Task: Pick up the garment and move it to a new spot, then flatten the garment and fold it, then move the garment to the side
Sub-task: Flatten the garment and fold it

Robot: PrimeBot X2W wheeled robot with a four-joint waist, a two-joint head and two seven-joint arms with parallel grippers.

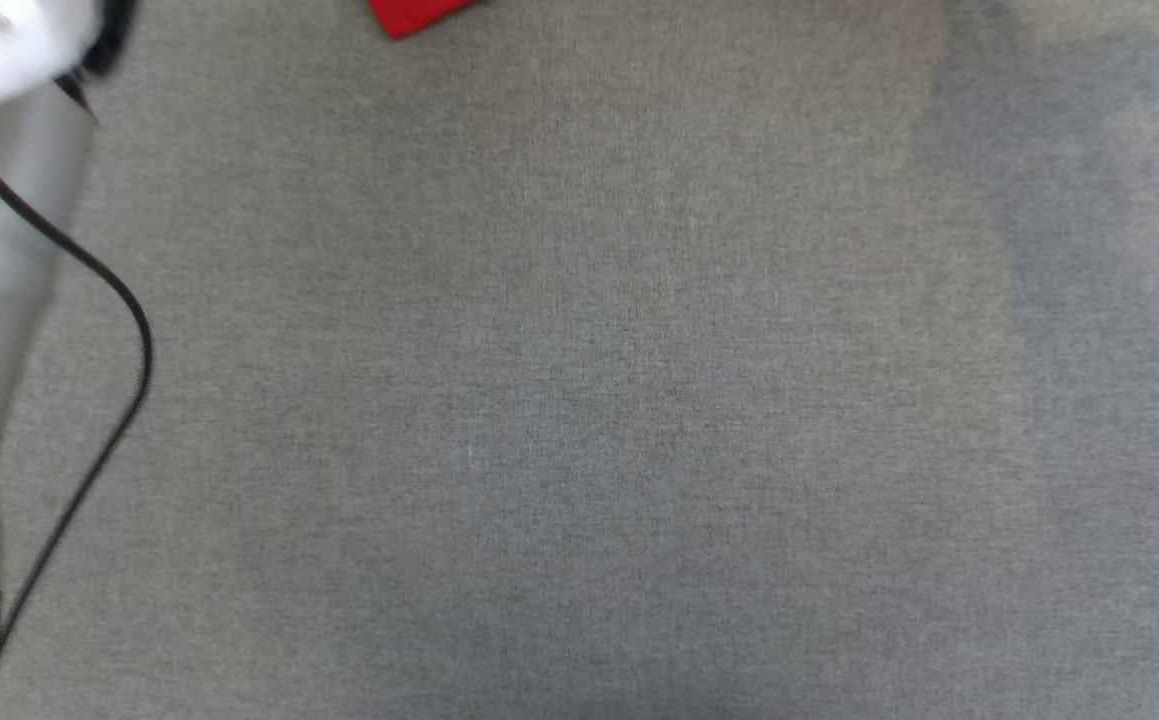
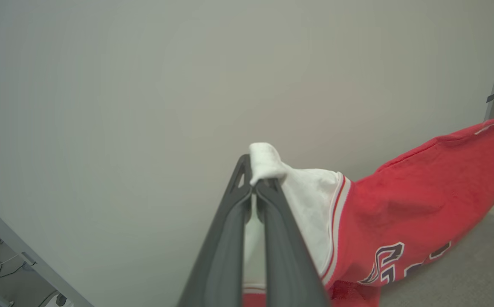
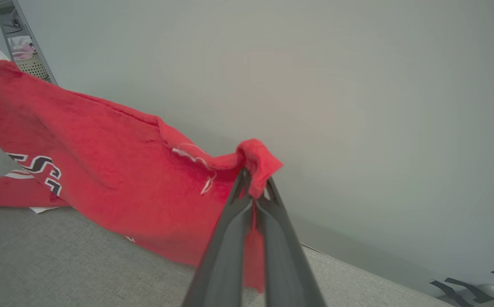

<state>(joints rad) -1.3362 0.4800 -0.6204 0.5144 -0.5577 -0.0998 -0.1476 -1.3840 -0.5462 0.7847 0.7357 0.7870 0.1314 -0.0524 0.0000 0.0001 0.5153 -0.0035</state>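
I hold the garment point(image 3: 102, 170) strung lengthwise between tools: left tool point(image 2: 254, 189) clamped on its white sleeve point(image 2: 310, 204), right tool point(image 3: 253, 187) on red edge point(image 3: 257, 155).

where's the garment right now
In both wrist views the garment hangs between the left gripper, shut on its white sleeve, and the right gripper, shut on a red edge, its lower part on the grey surface.
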